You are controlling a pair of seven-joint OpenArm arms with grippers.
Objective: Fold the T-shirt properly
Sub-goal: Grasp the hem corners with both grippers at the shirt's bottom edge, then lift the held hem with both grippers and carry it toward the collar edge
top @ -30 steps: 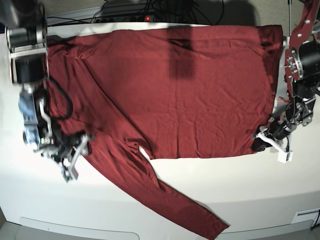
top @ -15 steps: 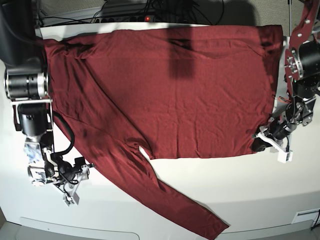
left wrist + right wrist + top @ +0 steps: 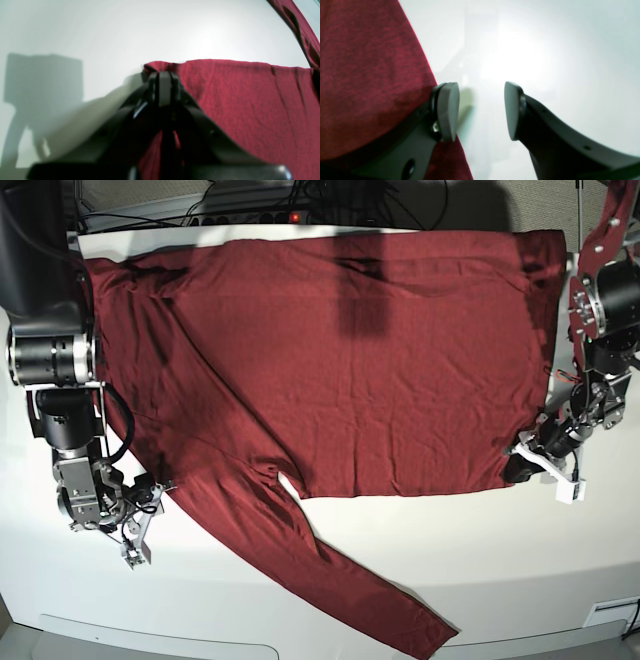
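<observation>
The maroon T-shirt (image 3: pixel 350 350) lies spread flat on the white table (image 3: pixel 480 550), one long sleeve (image 3: pixel 330 570) running toward the front edge. My left gripper (image 3: pixel 522 463) is at the shirt's bottom right corner. In the left wrist view its jaws (image 3: pixel 162 75) are shut on that corner of the fabric (image 3: pixel 250 112). My right gripper (image 3: pixel 140 525) is low at the table's left, beside the sleeve's outer edge. In the right wrist view it (image 3: pixel 480 110) stands open over bare table, one finger (image 3: pixel 447 110) resting at the edge of the cloth (image 3: pixel 365 75).
Cables and a power strip (image 3: pixel 290 215) run along the table's back edge. The bulky right arm (image 3: pixel 50 350) stands over the shirt's left side. The red left arm (image 3: pixel 600 290) rises at the right edge.
The right arm has swung its gripper from on the sleeve's edge toward the table's front, then back a little beside the sleeve. The left arm and the shirt have stayed still.
</observation>
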